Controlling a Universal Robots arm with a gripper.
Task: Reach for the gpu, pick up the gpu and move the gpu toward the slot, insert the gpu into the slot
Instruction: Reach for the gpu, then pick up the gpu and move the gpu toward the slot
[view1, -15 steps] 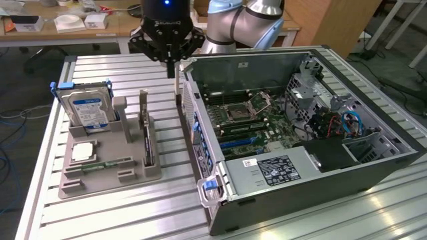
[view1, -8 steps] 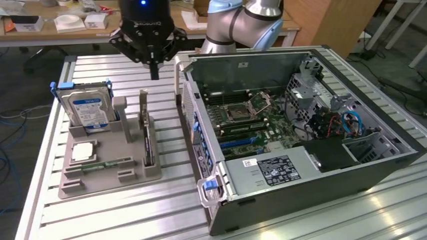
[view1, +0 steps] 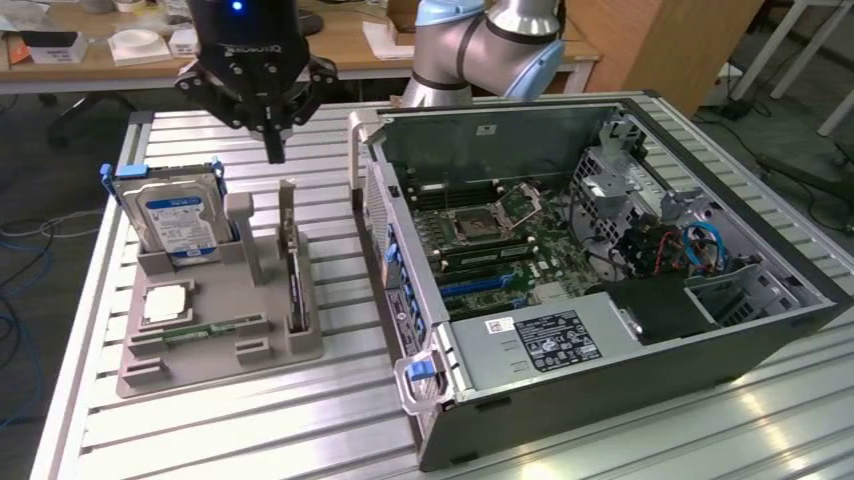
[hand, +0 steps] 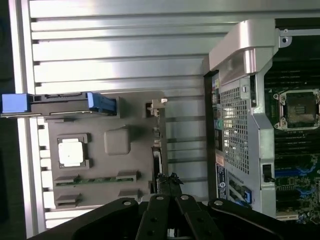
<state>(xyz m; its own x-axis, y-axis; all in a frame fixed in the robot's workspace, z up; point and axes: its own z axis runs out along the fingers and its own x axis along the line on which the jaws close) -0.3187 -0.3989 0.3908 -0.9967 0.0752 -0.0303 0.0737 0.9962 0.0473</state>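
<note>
The gpu (view1: 291, 262) stands on edge in a grey holder (view1: 214, 345), its silver bracket end up; in the wrist view the gpu (hand: 157, 145) shows as a thin edge. My black gripper (view1: 276, 148) hangs above the table behind the holder, higher than the gpu and apart from it. Its fingers (hand: 169, 186) are pressed together, shut on nothing. The blue slot (view1: 470, 285) lies on the motherboard inside the open computer case (view1: 641, 360), and the slot (hand: 292, 172) is also seen from the wrist.
The holder also carries a blue-labelled hard drive (view1: 174, 215), a processor chip (view1: 167, 303) and a memory stick (view1: 214, 328). The case lies open on the slatted aluminium table (view1: 267, 420). A cluttered desk (view1: 107, 45) stands behind.
</note>
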